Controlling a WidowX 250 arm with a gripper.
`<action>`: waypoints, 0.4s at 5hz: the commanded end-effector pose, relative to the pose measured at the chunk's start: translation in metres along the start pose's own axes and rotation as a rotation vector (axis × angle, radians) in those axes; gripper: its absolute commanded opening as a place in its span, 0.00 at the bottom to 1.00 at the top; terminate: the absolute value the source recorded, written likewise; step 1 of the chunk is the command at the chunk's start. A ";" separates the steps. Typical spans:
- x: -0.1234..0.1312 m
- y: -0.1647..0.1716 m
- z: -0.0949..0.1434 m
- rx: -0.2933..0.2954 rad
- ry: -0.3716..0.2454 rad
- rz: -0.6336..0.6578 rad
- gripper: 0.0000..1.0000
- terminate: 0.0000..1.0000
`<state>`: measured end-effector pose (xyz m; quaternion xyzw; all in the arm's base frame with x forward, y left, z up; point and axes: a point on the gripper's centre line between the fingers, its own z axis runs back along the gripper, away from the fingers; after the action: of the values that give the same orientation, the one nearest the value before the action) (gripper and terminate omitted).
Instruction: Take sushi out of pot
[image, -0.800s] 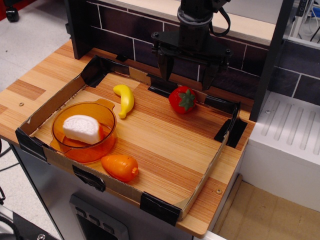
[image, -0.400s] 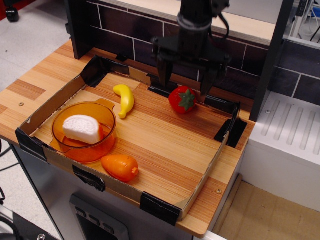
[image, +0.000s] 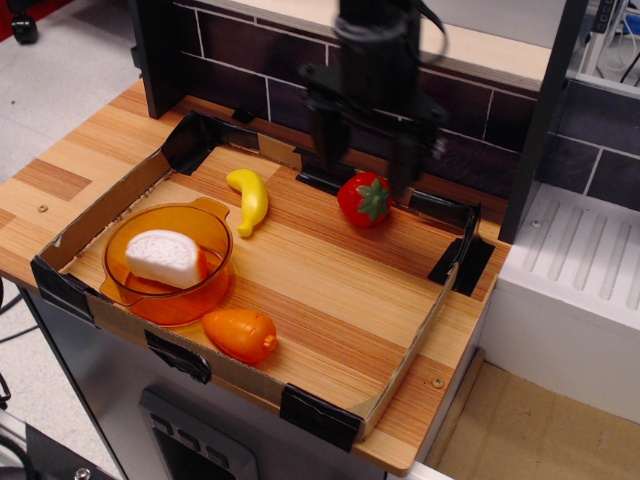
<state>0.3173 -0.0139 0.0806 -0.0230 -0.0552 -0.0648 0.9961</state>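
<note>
yellow banana (image: 249, 198), red strawberry (image: 365, 199), orange carrot (image: 239, 334) inside cardboard-walled tray (image: 415, 330)

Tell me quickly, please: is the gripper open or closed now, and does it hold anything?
Gripper: open and empty, up at the back above the strawberry. The sushi lies in the pot.
</note>
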 end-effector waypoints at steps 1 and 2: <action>-0.008 0.031 0.037 -0.010 0.064 -0.434 1.00 0.00; -0.016 0.047 0.043 0.021 0.102 -0.687 1.00 0.00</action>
<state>0.2946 0.0347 0.1020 -0.0040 0.0137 -0.4093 0.9123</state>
